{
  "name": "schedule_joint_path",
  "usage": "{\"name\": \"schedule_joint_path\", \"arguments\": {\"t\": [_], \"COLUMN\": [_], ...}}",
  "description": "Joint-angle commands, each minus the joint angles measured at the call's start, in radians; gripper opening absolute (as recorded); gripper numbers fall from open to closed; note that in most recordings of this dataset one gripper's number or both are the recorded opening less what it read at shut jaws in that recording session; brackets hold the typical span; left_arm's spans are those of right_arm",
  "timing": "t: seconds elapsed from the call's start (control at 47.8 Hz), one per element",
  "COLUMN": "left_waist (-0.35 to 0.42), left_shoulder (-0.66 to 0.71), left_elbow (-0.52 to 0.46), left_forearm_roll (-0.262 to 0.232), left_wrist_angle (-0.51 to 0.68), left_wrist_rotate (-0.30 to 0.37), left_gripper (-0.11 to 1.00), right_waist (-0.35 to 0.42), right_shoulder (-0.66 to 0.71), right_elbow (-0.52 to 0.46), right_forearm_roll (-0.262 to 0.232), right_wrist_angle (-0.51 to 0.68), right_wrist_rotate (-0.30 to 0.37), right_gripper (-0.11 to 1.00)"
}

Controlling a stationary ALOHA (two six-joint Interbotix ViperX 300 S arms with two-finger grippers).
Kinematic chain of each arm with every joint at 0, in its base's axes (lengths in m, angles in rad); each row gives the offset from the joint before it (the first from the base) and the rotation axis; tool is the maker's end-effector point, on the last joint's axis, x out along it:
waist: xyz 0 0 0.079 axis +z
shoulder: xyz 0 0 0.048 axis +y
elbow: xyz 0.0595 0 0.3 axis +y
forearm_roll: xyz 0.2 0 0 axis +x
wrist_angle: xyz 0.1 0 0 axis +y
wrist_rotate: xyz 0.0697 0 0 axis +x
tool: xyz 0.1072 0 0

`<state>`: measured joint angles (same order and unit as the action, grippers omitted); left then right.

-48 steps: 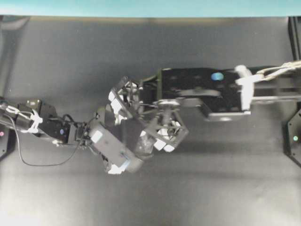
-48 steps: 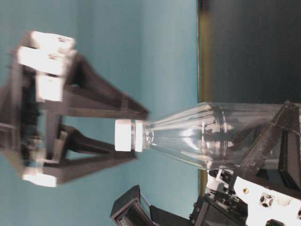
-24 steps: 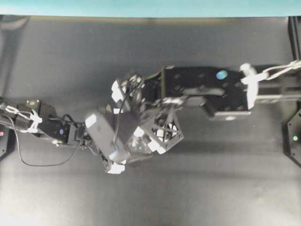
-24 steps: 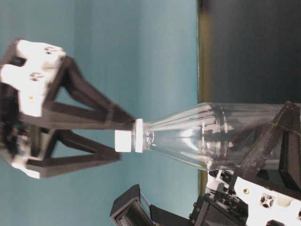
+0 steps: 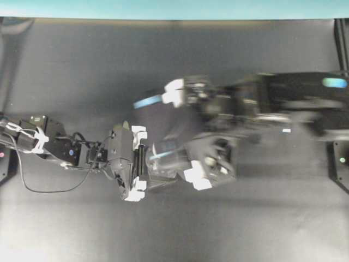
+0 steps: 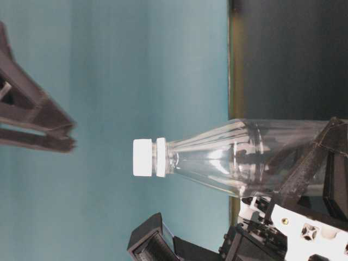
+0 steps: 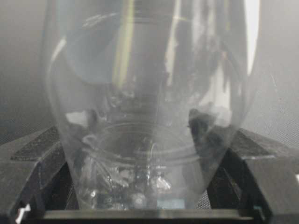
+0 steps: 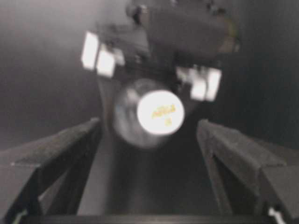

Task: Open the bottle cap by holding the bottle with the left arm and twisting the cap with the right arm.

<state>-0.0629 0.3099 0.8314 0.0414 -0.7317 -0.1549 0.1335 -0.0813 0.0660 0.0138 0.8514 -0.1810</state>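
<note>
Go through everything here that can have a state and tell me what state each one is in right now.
bottle: upright, clamped low on its body
bottle cap: on the neck, nothing touching it
left gripper: shut on the bottle
right gripper: open, clear of the cap

Left arm [image 5: 60,152]: slim, black, jointed, with a thin black cable [image 5: 32,183] looping loose below it and a white zip tie [image 5: 38,141] near its base. Its gripper [image 5: 136,164] carries white corner pieces on a black frame. Right arm [image 5: 283,103]: bulkier, boxy and black, blurred here, with a small blue-green round sticker [image 5: 334,83] on the forearm. Its gripper [image 8: 149,154] shows long triangular black fingers [image 8: 51,158] with a rough, grainy surface.
</note>
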Motion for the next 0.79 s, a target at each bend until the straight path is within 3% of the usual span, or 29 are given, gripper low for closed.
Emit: {"name": "schedule_joint_path", "arguments": {"t": [0.0, 0.209, 0.272, 0.418, 0.773], "left_waist": [-0.02, -0.02, -0.02, -0.017, -0.018], "left_shoulder": [0.008, 0.008, 0.008, 0.008, -0.021], "left_elbow": [0.008, -0.002, -0.005, -0.005, -0.009], "left_forearm_roll": [0.003, 0.003, 0.005, 0.003, 0.003], "left_wrist_angle": [0.025, 0.046, 0.048, 0.067, 0.109], "left_wrist_rotate": [-0.005, -0.006, -0.006, -0.009, -0.011], "left_gripper": [0.8, 0.8, 0.86, 0.98, 0.99], "right_waist": [0.029, 0.011, 0.011, 0.021, 0.018], "right_shoulder": [-0.11, -0.284, -0.324, -0.402, -0.44], "right_elbow": [0.101, 0.377, 0.437, 0.528, 0.58], "right_forearm_roll": [0.003, 0.0, -0.003, -0.003, -0.003], "right_wrist_angle": [-0.175, -0.52, -0.592, -0.678, -0.647], "right_wrist_rotate": [0.072, 0.316, 0.36, 0.374, 0.379], "right_gripper": [0.79, 0.79, 0.8, 0.8, 0.8]}}
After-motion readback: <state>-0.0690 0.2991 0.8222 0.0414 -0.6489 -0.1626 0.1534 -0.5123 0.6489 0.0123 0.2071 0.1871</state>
